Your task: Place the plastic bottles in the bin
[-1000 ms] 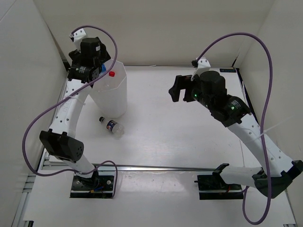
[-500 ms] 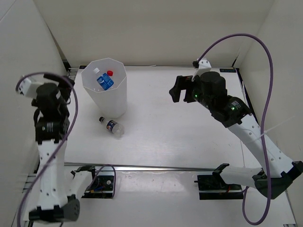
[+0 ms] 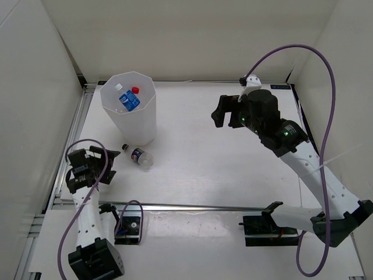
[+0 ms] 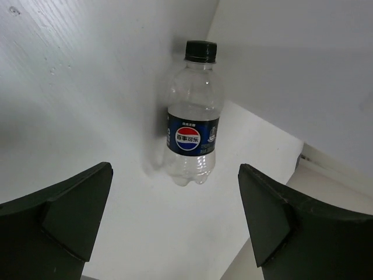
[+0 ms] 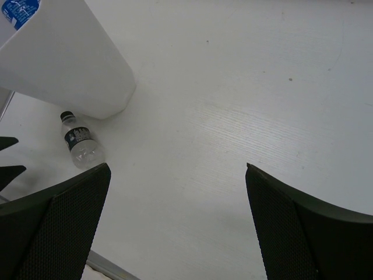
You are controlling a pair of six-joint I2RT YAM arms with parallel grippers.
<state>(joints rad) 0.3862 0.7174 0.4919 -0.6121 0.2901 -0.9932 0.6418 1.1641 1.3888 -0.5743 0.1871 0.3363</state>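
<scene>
The white faceted bin (image 3: 141,125) stands at the back left. Inside it lie a blue-labelled bottle (image 3: 129,100) and a bottle of which only the red cap (image 3: 135,90) shows. A short bottle with a dark label and black cap (image 3: 138,156) lies on the table just in front of the bin. My left gripper (image 3: 105,165) is low at the near left, open and empty, pointing at this bottle's base (image 4: 193,137) from a short distance. My right gripper (image 3: 220,111) is open and empty, high over the table's middle right. The fourth bottle is hidden.
The right wrist view shows the bin's wall (image 5: 70,64), the lying bottle (image 5: 81,149) and the left fingertips (image 5: 9,157) at its left edge. A metal rail (image 3: 204,206) runs along the table's near edge. White walls enclose the table on the left, back and right.
My left arm has swung from above the bin down to the near left of the table, now facing the lying bottle. The right arm has hardly moved.
</scene>
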